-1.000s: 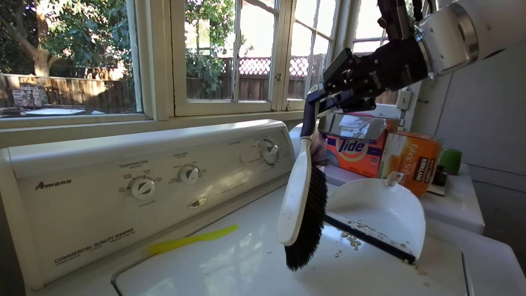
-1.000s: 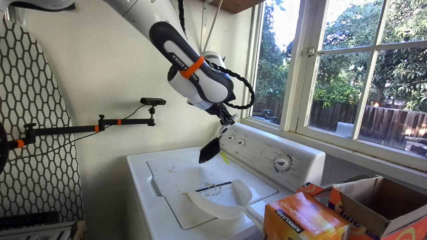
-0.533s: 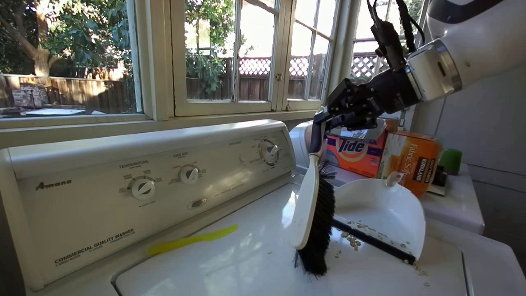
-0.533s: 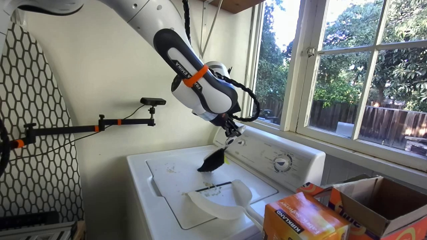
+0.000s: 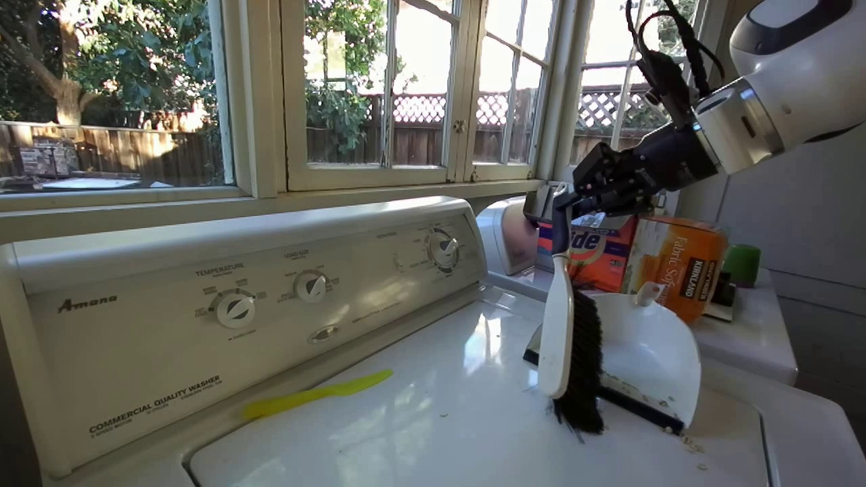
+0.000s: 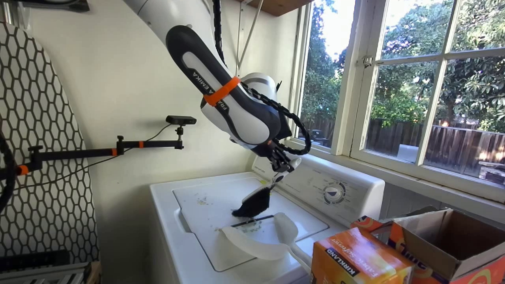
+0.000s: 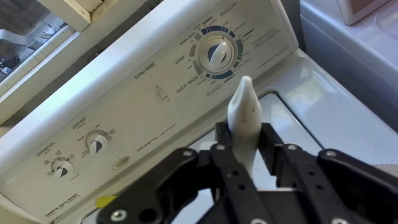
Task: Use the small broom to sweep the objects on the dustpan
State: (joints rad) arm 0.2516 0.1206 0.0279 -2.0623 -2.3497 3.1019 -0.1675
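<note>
My gripper [image 7: 244,133] is shut on the handle of the small broom [image 5: 556,331], whose pale end rises between the fingers in the wrist view. The broom hangs steeply down, and its black bristles [image 6: 254,203] reach the washer lid, tips splayed, just in front of the dustpan's black lip. The white dustpan [image 5: 649,338] lies on the lid. Some tan crumbs [image 6: 255,226] are inside it near the lip. Other crumbs [image 5: 690,445] lie by the lip's corner, and a scattered patch of crumbs [image 6: 202,200] sits farther off on the lid. Bristles hide part of the lip.
A yellow plastic utensil [image 5: 318,393] lies along the foot of the washer's control panel [image 5: 270,304]. Behind the dustpan stand an orange fabric softener box [image 6: 359,256] and an open Tide box [image 6: 446,244]. A camera on a black bar [image 6: 150,144] extends from the wall side.
The broom in my gripper has come down and moved across the lid to the dustpan's lip. Its bristles now cover the crumbs that showed before the lip. The dustpan has stayed put.
</note>
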